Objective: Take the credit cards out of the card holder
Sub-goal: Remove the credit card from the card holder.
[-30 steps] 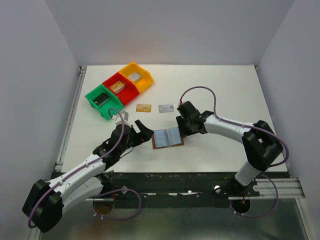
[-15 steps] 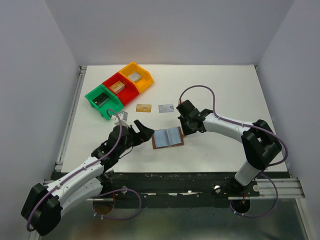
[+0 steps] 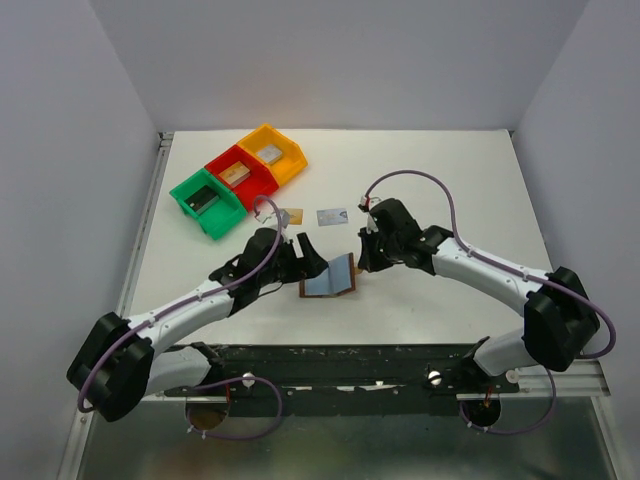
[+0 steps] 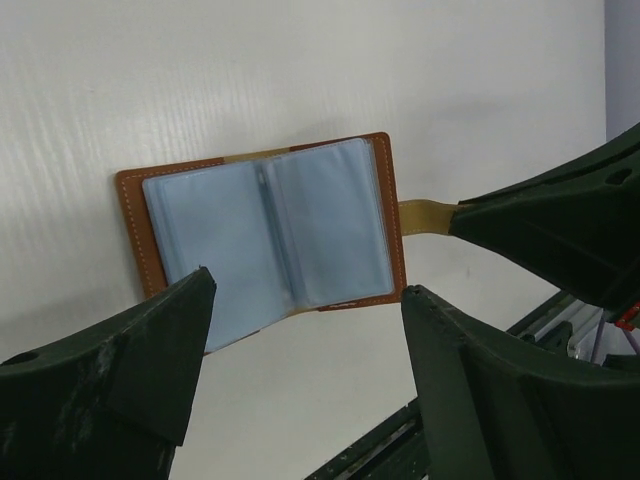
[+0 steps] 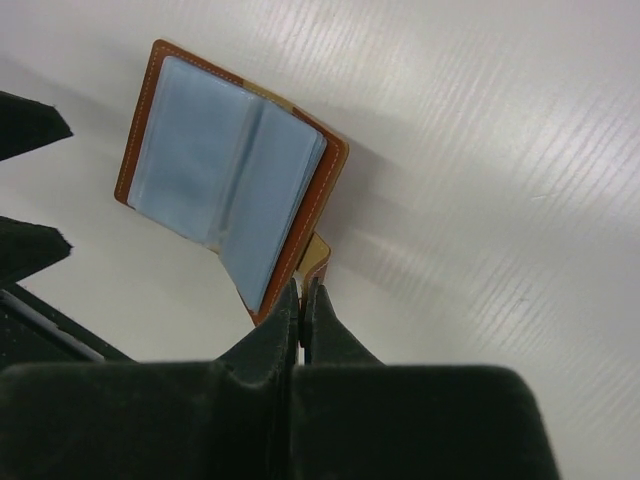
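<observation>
pale grey walls (image 3: 60,100) around your white table (image 3: 450,180). three bins (image 3: 258,190), green, red, yellow, sit far left. one card holder (image 3: 330,278) sits open mid-table, its tab (image 4: 425,215) pinched in your right gripper (image 5: 302,300); your left gripper (image 4: 305,300) is spread beside it. two credit cards (image 3: 288,215) lie just beyond.

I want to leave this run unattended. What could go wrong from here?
1. The right gripper pinches only the snap tab of the card holder, which has one side raised. The tab might slip and the holder drop.
2. The left gripper is open close to the holder. Moving in, it may push the holder rather than catch a card.
3. The gold card lies close by that gripper and could get swept.
</observation>
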Available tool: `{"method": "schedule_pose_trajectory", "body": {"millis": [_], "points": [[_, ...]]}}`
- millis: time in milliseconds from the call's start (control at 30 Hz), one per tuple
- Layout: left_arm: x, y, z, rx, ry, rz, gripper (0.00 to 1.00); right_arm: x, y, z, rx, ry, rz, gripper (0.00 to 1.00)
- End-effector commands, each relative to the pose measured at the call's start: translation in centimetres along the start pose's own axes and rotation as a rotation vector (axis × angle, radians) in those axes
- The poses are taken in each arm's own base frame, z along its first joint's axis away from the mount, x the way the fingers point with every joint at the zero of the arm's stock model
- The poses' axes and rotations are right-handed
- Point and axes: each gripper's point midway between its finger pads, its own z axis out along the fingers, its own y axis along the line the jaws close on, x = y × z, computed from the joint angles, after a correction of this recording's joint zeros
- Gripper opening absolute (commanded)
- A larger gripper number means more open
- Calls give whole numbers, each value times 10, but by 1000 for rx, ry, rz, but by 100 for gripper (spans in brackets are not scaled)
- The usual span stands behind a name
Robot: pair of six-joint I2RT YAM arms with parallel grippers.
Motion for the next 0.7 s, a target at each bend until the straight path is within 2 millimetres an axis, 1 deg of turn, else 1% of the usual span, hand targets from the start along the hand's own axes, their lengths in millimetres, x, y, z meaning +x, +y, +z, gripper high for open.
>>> {"method": "schedule_pose_trajectory", "body": {"millis": [0,200,333,400,533,667], "points": [[11,-21,10,78,86,64,86,6,14,-2,-82,-1,10,0],[17,-26,23,82,133,103,80,14,8,4,-58,12,29,0],[18,-28,28,85,143,124,80,9,19,1,-116,-17,39,0],[17,-31,31,90,149,131,79,5,25,-2,-148,-32,42,0],[22,-34,37,105,181,140,74,0,29,-6,-161,-45,47,0],[26,-33,42,100,203,140,74,-6,34,-13,-184,-73,44,0]]}}
